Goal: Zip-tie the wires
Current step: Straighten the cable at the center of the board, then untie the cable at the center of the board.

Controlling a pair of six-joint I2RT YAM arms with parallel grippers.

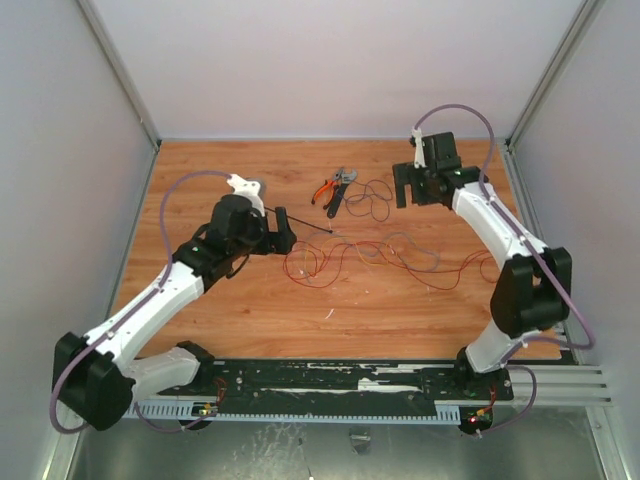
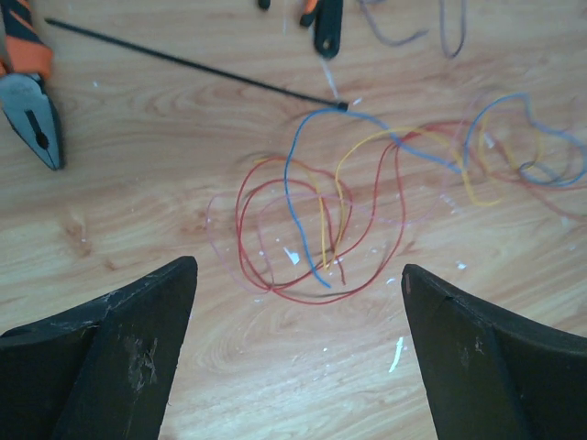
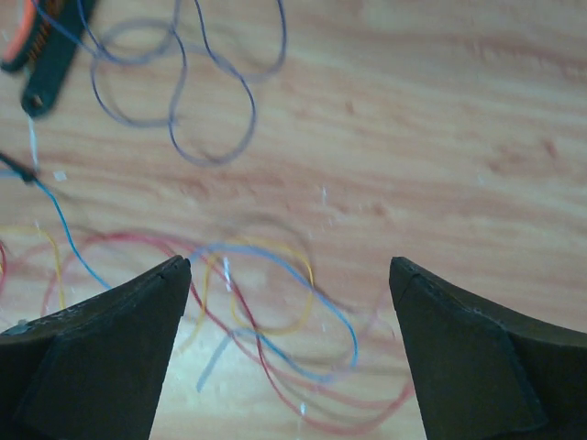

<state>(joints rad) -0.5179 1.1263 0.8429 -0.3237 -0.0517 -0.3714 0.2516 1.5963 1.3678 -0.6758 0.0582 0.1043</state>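
The wires (image 1: 370,258) lie as a loose tangle of red, yellow and blue loops on the wooden table between the two arms. The zip tie (image 1: 305,222), a thin black strip, lies flat just left of them; its head end touches a blue strand (image 2: 316,115). My left gripper (image 1: 282,232) hovers at the tangle's left end, open, with red loops (image 2: 312,229) just ahead of its empty jaws (image 2: 298,268). My right gripper (image 1: 415,185) is at the back right, open (image 3: 290,263), above blurred red, blue and yellow loops (image 3: 275,302), with nothing held.
Orange-handled pliers (image 1: 335,188) lie at the back centre, also seen in the left wrist view (image 2: 32,101). Dark thin wire loops (image 1: 375,200) lie beside them (image 3: 183,92). Small white scraps (image 2: 396,353) dot the wood. Metal-framed walls enclose the table on three sides.
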